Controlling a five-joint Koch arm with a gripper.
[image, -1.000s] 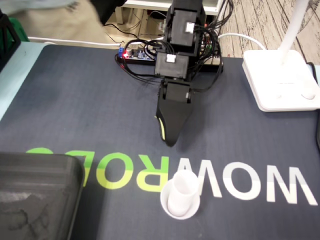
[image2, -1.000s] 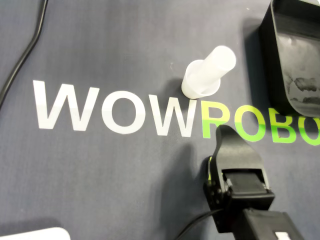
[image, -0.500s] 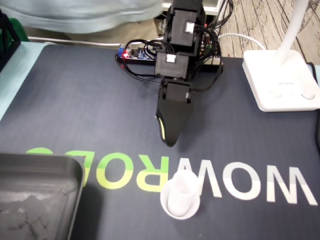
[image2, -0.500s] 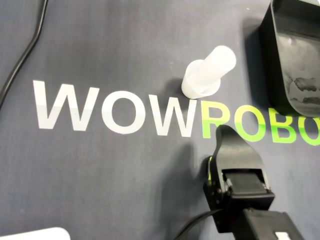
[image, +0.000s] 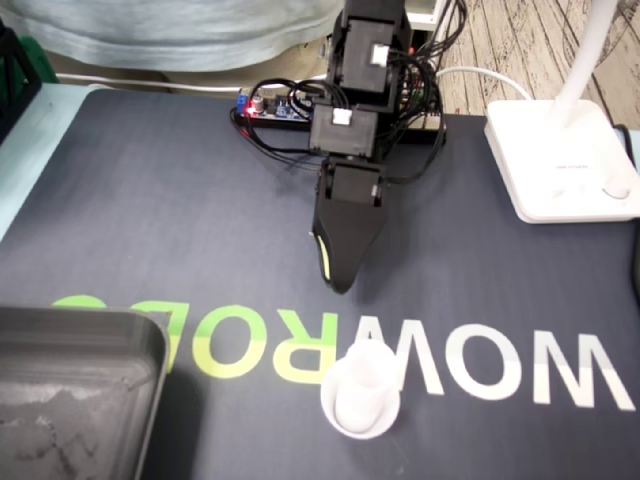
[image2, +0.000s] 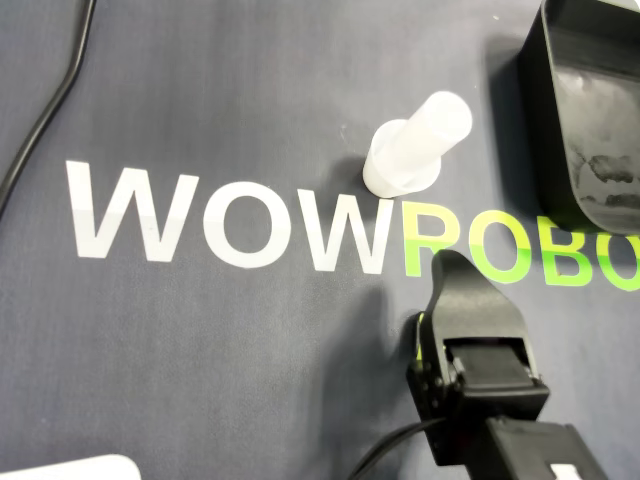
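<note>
The arm (image: 352, 130) is matte black all over, built of boxy blocks joined end to end. Its gripper (image: 340, 284) is a smooth black shell, wide at the root and narrowing to a rounded tip. In the fixed view a thin yellow-green strip (image: 320, 255) runs down the gripper's left edge. Above the gripper, two blocks each carry a small white patch (image: 342, 117). Thin black cables (image: 420, 95) loop around those blocks. Further above the gripper, to the left, sits a small board (image: 268, 106) with red and blue parts. In the overhead view a single black cable (image2: 385, 452) trails out below the gripper.
</note>
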